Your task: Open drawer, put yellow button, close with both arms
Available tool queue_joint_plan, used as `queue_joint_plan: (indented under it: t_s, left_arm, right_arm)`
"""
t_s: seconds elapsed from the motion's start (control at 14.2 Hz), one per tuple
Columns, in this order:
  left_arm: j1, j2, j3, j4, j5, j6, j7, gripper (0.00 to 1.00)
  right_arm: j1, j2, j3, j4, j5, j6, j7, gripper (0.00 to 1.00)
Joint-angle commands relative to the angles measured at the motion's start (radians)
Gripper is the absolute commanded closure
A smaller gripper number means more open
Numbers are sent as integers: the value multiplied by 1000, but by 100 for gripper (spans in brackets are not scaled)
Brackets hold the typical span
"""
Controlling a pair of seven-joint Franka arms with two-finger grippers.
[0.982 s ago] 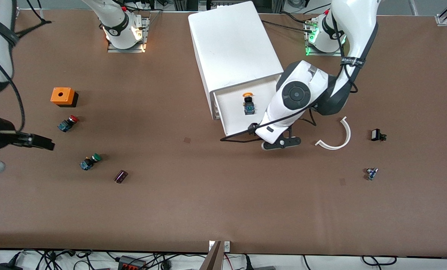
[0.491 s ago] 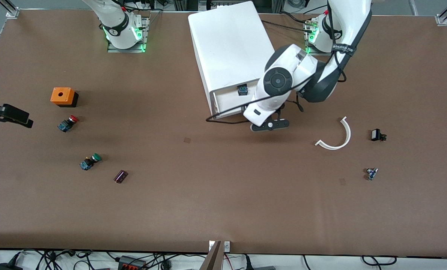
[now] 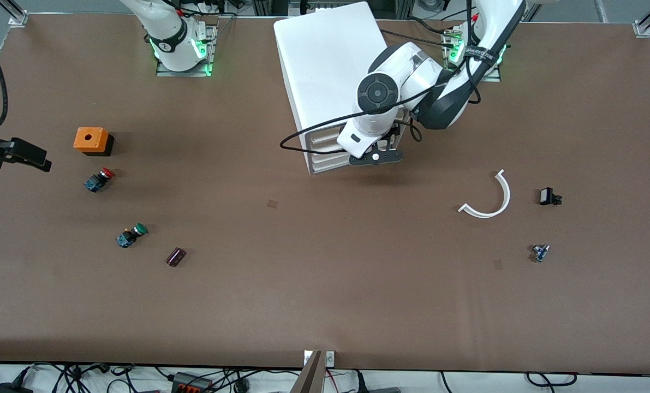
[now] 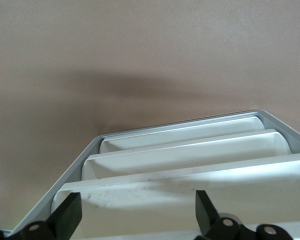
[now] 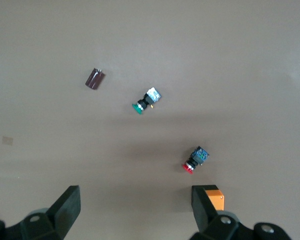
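The white cabinet (image 3: 335,65) stands between the two arm bases. Its top drawer (image 3: 325,137) is pushed in, with its front about level with the lower drawers. The yellow button is hidden. My left gripper (image 3: 375,157) is right in front of the drawer fronts. In the left wrist view it (image 4: 137,215) is open, and the top drawer's front (image 4: 180,192) spans the gap between its fingers (image 4: 70,214). My right gripper (image 3: 22,154) is open and empty, up over the table at the right arm's end beside the orange box. It also shows in the right wrist view (image 5: 135,207).
An orange box (image 3: 91,140), a red-capped button (image 3: 99,179), a green-capped button (image 3: 131,235) and a dark cylinder (image 3: 175,256) lie toward the right arm's end. A white curved strip (image 3: 491,199) and two small parts (image 3: 548,196) (image 3: 540,252) lie toward the left arm's end.
My left gripper moved toward the cabinet and the open top drawer slid in, taking the yellow button out of sight. My right gripper drew away toward the table's edge.
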Motion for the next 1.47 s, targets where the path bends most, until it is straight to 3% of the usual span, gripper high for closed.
queue_joint_plan:
  t_s: [0.0,0.56,0.84,1.19,1.4]
  left_arm:
    - [10,-40,-23,-44,9,3,-13,0]
    - [17,-42,-21,-27,12,-1,-3,0]
    - [126,-56,-20,47,26,-6,22,0]
    - [313,-57,-13,237,69,-254,304,0]
    - [404,-57,-12,317,93,-317,543,0]
  right_arm:
    - [-7,-81,6,-112,-3,33,-16,0]
    - [3,-81,14,-99,2,-2,-11,0]
    - [3,-84,16,-99,3,-2,-8,0]
    - [12,-78,16,-99,3,0,-10,0]
    - [12,-78,16,-99,3,0,-7,0]
